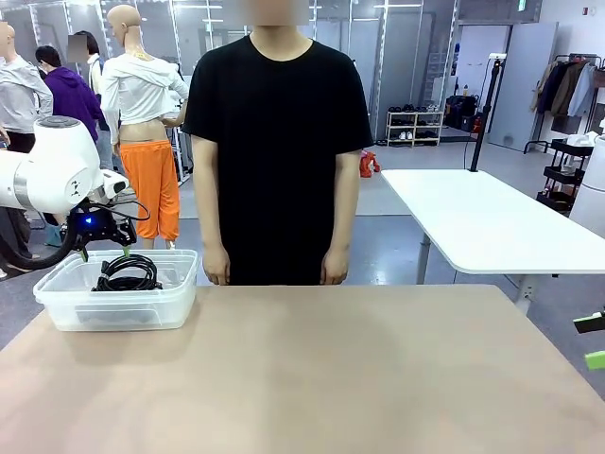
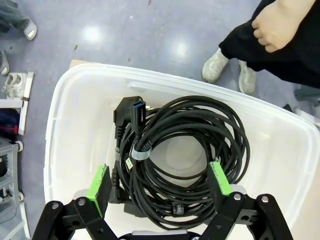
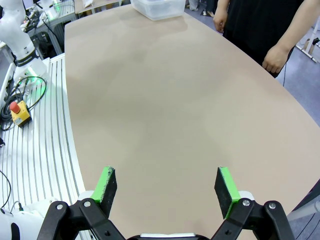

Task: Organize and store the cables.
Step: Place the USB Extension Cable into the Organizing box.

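Standing across the beige table (image 1: pixel 312 369) in the front view was a person in a black T-shirt (image 1: pixel 277 151), arms hanging, both hands just at the far edge of the tabletop. At the table's left end sat a clear plastic bin (image 1: pixel 118 295), and the coiled black cables (image 1: pixel 126 272) lay inside it, their loops showing above the rim. The left gripper (image 1: pixel 102 251) hung right over the cables in the bin, its green pads apart and nothing between them. At the right edge of that view the right gripper (image 1: pixel 592 340) poked in, two green pads spread one above the other, clear of everything. From the left wrist view I looked straight down into the bin (image 2: pixel 75 100): the cables (image 2: pixel 190 150) were stacked as round coils, a small pale tie (image 2: pixel 140 153) bound one bundle, and a blue-tipped plug (image 2: pixel 138 111) pointed toward the bin's far wall beside a thicker black plug. The left gripper (image 2: pixel 160 180) held its fingers (image 2: pixel 98 184) wide on either side of the coils, above them; I couldn't tell whether the pads touched the cords. A shoe and a hand of the person showed beyond the bin. From the right wrist view the right gripper (image 3: pixel 166 185) hovered over bare table (image 3: pixel 170 100), fingers (image 3: pixel 106 183) wide apart and empty, with the bin (image 3: pixel 157 7) far off at the top and the person's hand (image 3: pixel 275 59) hanging at the table's side.
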Controlling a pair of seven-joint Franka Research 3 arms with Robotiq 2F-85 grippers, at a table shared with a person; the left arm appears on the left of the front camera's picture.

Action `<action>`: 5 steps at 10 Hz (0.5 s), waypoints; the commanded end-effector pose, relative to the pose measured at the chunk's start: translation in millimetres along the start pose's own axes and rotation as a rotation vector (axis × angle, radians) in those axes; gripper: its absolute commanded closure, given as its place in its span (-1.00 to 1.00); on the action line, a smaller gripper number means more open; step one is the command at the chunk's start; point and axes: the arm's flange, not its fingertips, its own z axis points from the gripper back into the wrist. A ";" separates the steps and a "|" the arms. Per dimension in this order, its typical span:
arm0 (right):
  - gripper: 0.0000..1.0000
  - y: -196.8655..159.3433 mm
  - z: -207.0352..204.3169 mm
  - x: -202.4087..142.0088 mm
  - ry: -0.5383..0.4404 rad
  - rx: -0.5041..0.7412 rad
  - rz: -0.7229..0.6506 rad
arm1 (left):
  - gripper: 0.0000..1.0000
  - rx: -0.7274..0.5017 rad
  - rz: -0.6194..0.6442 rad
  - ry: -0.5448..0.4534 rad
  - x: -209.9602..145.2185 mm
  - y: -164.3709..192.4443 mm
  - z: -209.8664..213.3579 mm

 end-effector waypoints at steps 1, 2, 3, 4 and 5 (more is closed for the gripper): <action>-1.00 -1.9 0.0 1.7 -0.014 -0.003 -0.004 | -0.93 -0.001 -0.013 -0.004 0.9 1.5 -0.4; -1.00 -1.9 0.0 1.7 -0.014 -0.003 -0.004 | -0.93 -0.001 -0.013 -0.004 0.9 1.5 -0.4; -1.00 -1.9 0.0 1.7 -0.014 -0.003 -0.004 | -0.93 -0.001 -0.013 -0.004 0.9 1.5 -0.4; -1.00 -1.9 0.0 1.7 -0.014 -0.003 -0.004 | -0.93 -0.001 -0.013 -0.004 0.9 1.5 -0.4; -1.00 -1.9 0.0 1.7 -0.014 -0.003 -0.004 | -0.93 -0.001 -0.013 -0.004 0.9 1.5 -0.4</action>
